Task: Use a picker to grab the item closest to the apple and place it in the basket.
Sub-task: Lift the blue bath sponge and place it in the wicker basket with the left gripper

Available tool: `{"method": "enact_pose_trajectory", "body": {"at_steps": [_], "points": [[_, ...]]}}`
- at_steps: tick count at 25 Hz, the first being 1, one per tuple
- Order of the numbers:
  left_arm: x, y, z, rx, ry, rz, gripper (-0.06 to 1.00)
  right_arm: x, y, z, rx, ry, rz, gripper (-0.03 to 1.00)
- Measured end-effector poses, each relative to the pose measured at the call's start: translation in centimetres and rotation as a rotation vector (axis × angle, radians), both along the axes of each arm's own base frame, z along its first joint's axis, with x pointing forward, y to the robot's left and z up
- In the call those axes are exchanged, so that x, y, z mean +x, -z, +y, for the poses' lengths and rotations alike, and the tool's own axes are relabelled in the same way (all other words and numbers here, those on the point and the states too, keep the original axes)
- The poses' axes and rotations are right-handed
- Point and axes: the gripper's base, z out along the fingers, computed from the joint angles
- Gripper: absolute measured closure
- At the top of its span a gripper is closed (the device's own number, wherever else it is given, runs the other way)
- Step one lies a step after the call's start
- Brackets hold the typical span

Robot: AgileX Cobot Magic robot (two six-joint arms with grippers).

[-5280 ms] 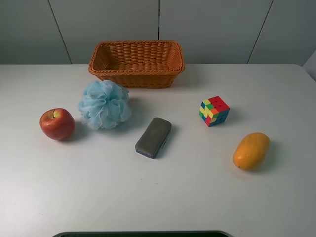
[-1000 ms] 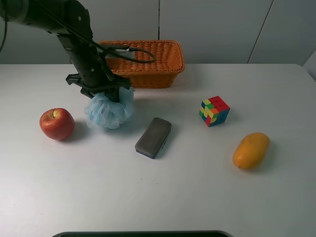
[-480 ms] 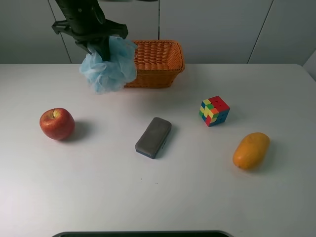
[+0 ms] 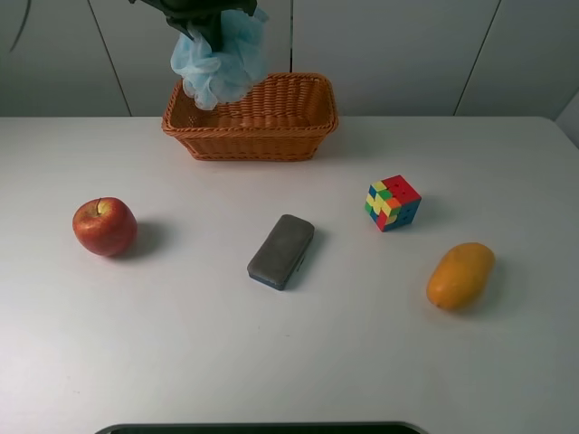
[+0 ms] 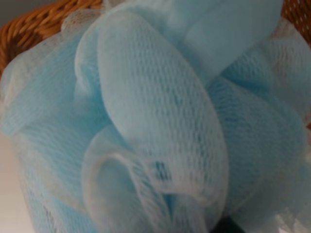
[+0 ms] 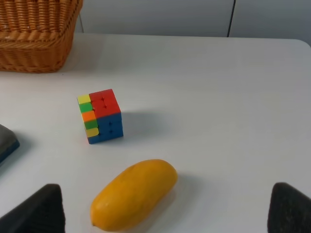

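loofah hangs from left tool above basket.

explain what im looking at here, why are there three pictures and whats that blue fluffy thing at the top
This is a robot with two arms, working at a white table. The wide picture comes from a camera mounted high, looking down. The other two come from a camera on each arm's wrist.

On the table lie an apple, a grey board eraser, a Rubik's cube and a mango, with a wicker basket at the back.

The left gripper is shut on a blue mesh bath sponge and holds it above the basket. Its wrist camera is so close that the sponge fills that picture.

The right gripper is open and holds nothing. Its dark fingertips show far apart in its wrist view, with the mango and cube ahead.
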Motion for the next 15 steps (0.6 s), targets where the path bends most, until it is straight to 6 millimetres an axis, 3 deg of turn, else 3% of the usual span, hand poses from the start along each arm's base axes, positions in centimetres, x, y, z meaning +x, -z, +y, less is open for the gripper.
{"method": "enact_pose_trajectory", "body": {"at_steps": [9,13,15], "points": [[3.9,8.6,-1.8,-0.010,0.002,-0.018,0.85,0.0,0.0,0.0,0.000,0.000,0.000,0.34],[4.5,10.4,-2.1,-0.018,0.004,-0.026,0.84,0.0,0.0,0.0,0.000,0.000,0.000,0.34],[4.6,10.5,-2.2,-0.023,0.005,-0.035,0.72,0.0,0.0,0.0,0.000,0.000,0.000,0.34]]}}
